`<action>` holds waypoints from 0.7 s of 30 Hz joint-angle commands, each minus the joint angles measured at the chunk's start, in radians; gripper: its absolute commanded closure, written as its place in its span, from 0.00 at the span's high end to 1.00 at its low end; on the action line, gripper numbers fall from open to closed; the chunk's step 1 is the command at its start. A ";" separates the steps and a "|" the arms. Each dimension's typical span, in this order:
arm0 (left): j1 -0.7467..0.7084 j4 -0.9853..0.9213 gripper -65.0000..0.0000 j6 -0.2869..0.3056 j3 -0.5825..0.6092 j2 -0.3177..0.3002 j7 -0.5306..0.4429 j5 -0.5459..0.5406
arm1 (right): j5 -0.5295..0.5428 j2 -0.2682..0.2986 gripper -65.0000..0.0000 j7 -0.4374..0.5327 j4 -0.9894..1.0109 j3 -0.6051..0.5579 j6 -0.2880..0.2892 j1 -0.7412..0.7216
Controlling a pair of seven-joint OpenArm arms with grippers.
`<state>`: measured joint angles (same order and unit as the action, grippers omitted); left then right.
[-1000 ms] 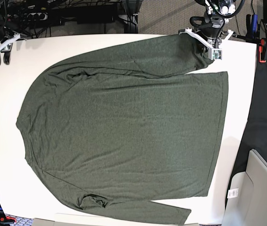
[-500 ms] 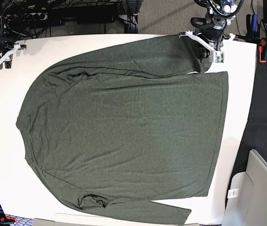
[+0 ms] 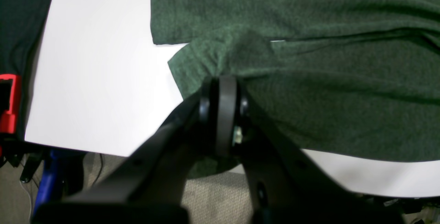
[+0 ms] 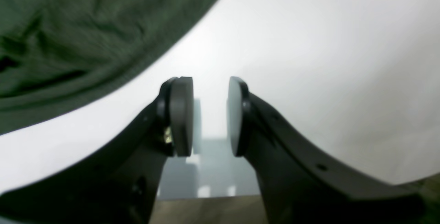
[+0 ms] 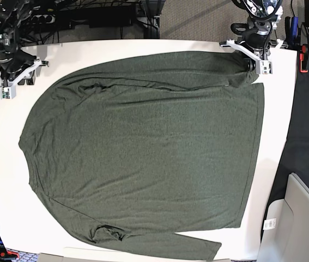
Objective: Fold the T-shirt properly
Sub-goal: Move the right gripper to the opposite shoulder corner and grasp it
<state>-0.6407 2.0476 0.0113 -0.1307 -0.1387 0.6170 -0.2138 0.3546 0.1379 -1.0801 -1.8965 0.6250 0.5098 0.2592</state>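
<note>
1. The left pincer [image 5: 255, 61], clamped on the sleeve end of the T-shirt [image 5: 143, 147], has carried it rightward, toward the counter [image 5: 279, 109] edge.
2. The upper sleeve now lies straighter, overlapping the hem corner.
3. The right pincer [image 5: 13, 76] has moved inward over the counter, closer to the shirt's shoulder.

T-shirt [image 5: 143, 147] flat on table [image 5: 277, 164]; sleeve folded along far edge.

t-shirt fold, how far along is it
Early stage. Done: the T-shirt lies spread flat on the white table, no body fold visible. In hand: the left claw is shut on the cuff of the far sleeve, which lies along the shirt's top edge. The right claw is open over bare table, holding nothing. Left: essentially every fold.
</note>
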 commanded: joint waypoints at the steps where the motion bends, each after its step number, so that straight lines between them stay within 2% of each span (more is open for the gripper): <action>1: -0.006 0.018 0.00 -0.001 0.001 -0.005 -0.019 0.001 | 0.011 -0.001 0.26 0.013 0.002 0.003 -0.001 -0.014; 5: -0.006 0.018 0.00 -0.001 0.001 -0.005 -0.019 0.001 | 0.014 -0.050 0.26 0.013 0.053 0.008 -0.001 -0.048; 11: -0.008 0.018 0.00 -0.001 0.001 -0.005 -0.019 0.001 | 0.011 -0.094 0.26 0.013 0.154 0.011 -0.001 -0.114; 18: -0.008 0.018 0.00 -0.001 0.001 -0.005 -0.019 0.001 | 0.010 -0.114 0.26 0.013 0.262 0.016 -0.003 -0.189; 21: -0.008 0.017 0.00 -0.001 0.001 -0.005 -0.019 0.001 | 0.013 -0.117 0.26 0.013 0.297 0.055 -0.003 -0.208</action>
<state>-0.6407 2.0476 0.0116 -0.1280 -0.1390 0.6205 -0.2138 0.4244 0.0200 -1.0115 -1.6073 0.6792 0.5209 0.0437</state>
